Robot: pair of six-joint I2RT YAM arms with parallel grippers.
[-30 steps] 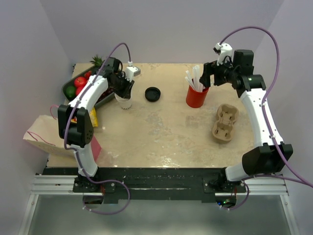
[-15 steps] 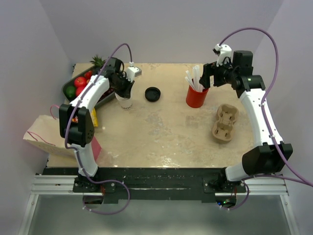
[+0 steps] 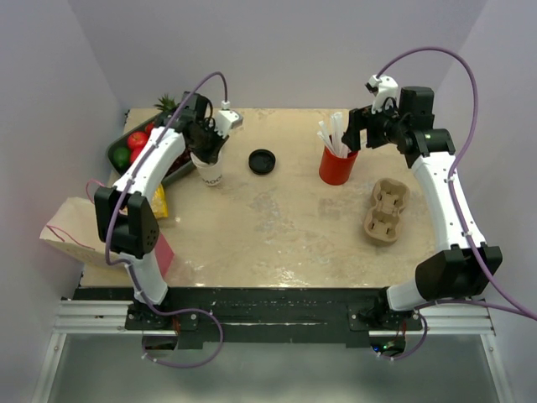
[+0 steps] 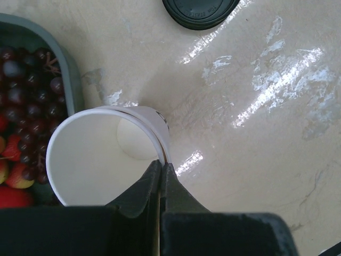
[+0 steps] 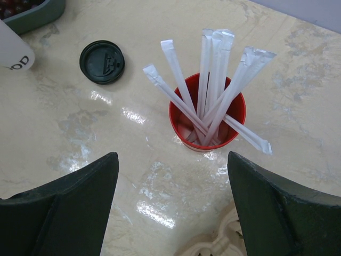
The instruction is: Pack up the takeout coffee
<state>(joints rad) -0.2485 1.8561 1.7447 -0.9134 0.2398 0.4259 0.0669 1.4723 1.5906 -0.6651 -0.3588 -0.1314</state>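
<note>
Beige table (image 3: 277,227), fruit tray (image 4: 74,80) far left. We have the left gripper (image 4: 161,168) clamped on the cup (image 4: 90,160) at its rim, beside the tray and likely just off the surface. That puts the fingers in the way of the lid (image 4: 200,10) nearby. Meanwhile our right gripper (image 5: 171,156) gapes empty over the straws (image 5: 213,80).

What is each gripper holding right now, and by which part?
The left gripper is shut on the white paper cup, pinching its wall at the rim. The right gripper is open above the red cup of straws, holding nothing.
</note>
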